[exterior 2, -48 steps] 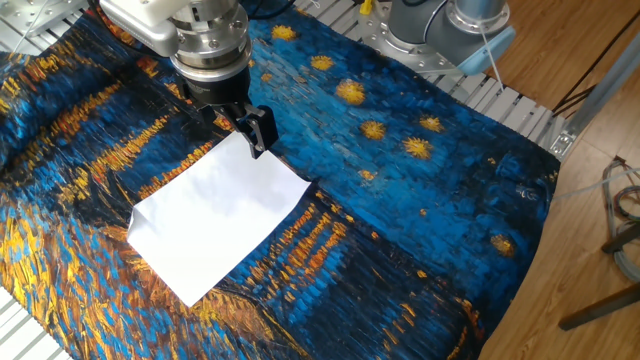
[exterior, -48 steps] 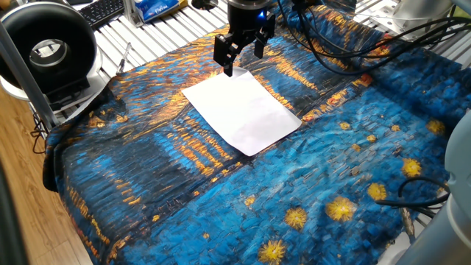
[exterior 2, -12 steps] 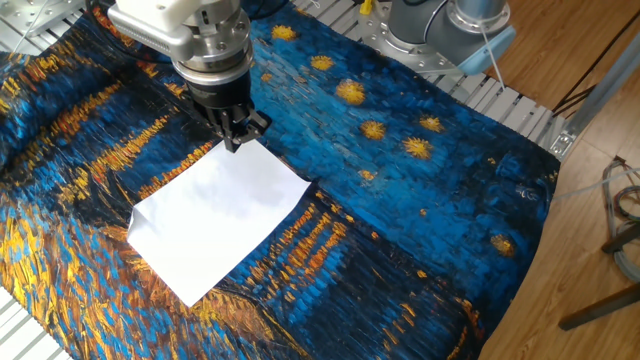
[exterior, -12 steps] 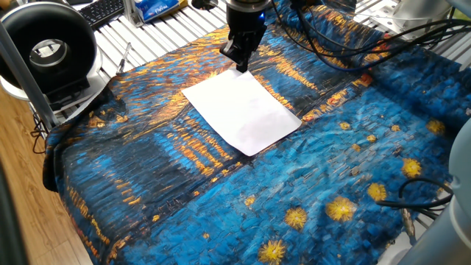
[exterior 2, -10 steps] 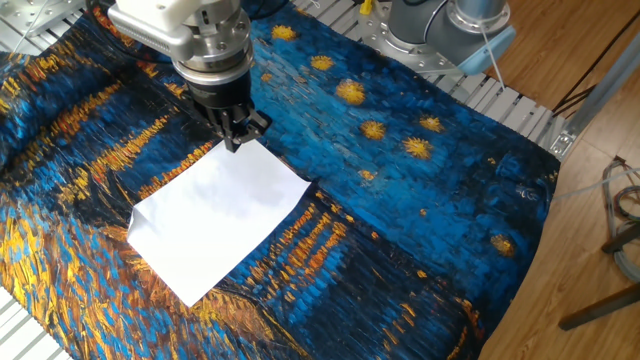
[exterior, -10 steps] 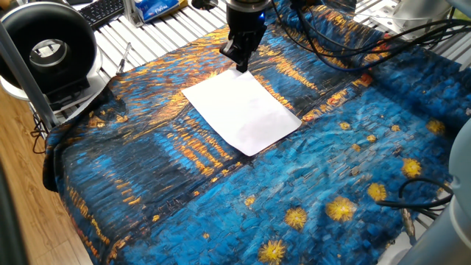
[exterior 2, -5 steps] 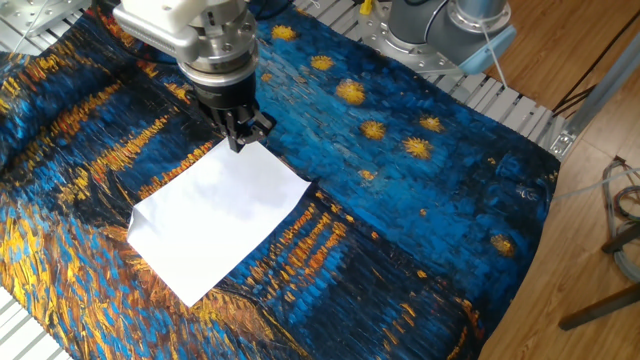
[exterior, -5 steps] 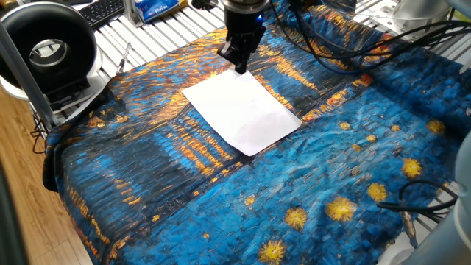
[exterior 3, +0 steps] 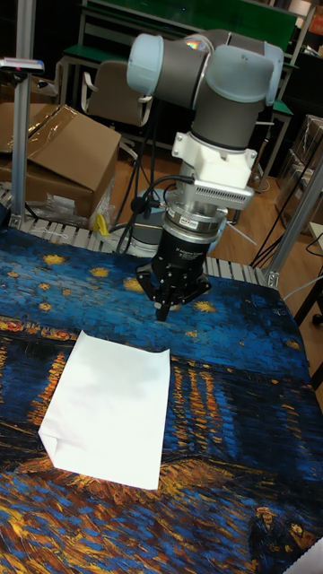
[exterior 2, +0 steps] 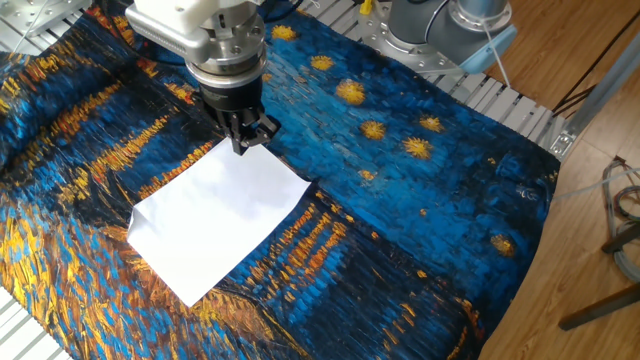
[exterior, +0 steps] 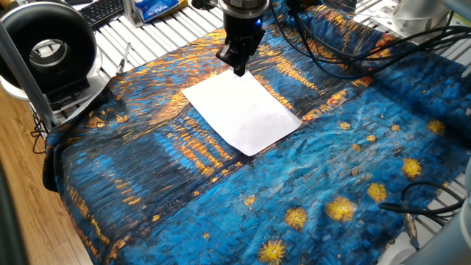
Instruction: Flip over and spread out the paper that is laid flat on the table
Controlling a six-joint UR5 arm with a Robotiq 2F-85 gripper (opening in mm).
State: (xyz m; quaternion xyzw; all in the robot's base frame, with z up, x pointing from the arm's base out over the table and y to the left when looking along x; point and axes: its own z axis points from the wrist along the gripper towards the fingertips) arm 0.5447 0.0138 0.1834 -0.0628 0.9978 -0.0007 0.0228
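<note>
The paper (exterior: 241,110) lies flat a little above the middle of one fixed view, on the blue and orange-gold cloth of the table (exterior: 346,147), and the gripper (exterior: 239,68) hovers well above the table near the top centre of the frame. Its fingers are drawn together to a narrow point, but no paper is caught between them; in the tall fixed view the tips (exterior 3: 163,313) appear to hang well above the sheet, apart from it. To do this step well, the pinch should take only the very corner of the sheet and none of the cloth beneath (the cloth is soft and would bunch up with it), then lift gently and carry the corner across in a low arc so the sheet rolls over rather than creasing. The paper is thin, plain white and limp, a clean rectangle except at the lower left of the tall fixed view, where one corner (exterior 3: 49,444) curls up slightly. The cloth is matt, painted with thick brushstroke streaks and yellow starbursts, and shows shallow wrinkles near its edges.
</note>
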